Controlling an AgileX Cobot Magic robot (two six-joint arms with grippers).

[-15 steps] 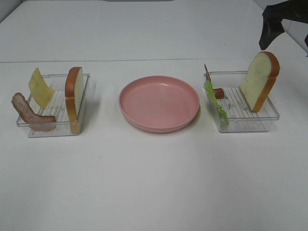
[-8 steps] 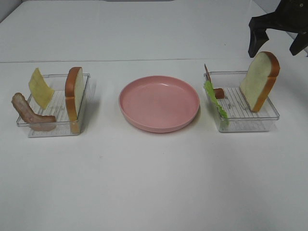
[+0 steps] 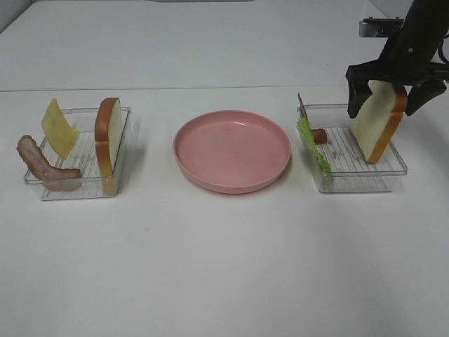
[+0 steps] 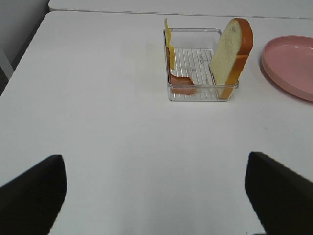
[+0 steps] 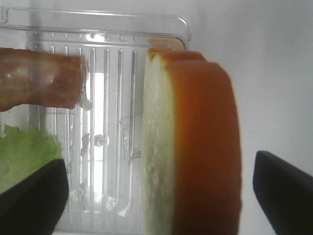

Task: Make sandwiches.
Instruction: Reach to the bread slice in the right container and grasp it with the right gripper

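One bread slice stands upright in the right clear tray, with a lettuce leaf and a bacon strip beside it. My right gripper is open around the top of this slice, one finger on each side. The right wrist view shows the slice between the spread fingers, not clamped. In the left tray are a second bread slice, cheese and bacon. My left gripper hangs open over bare table, well short of that tray.
A round pink plate sits between the two trays with nothing on it. Its edge shows in the left wrist view. White table surface surrounds everything.
My right gripper has come down from the far right corner and now stands around the top of the right bread slice. Nothing else has moved.
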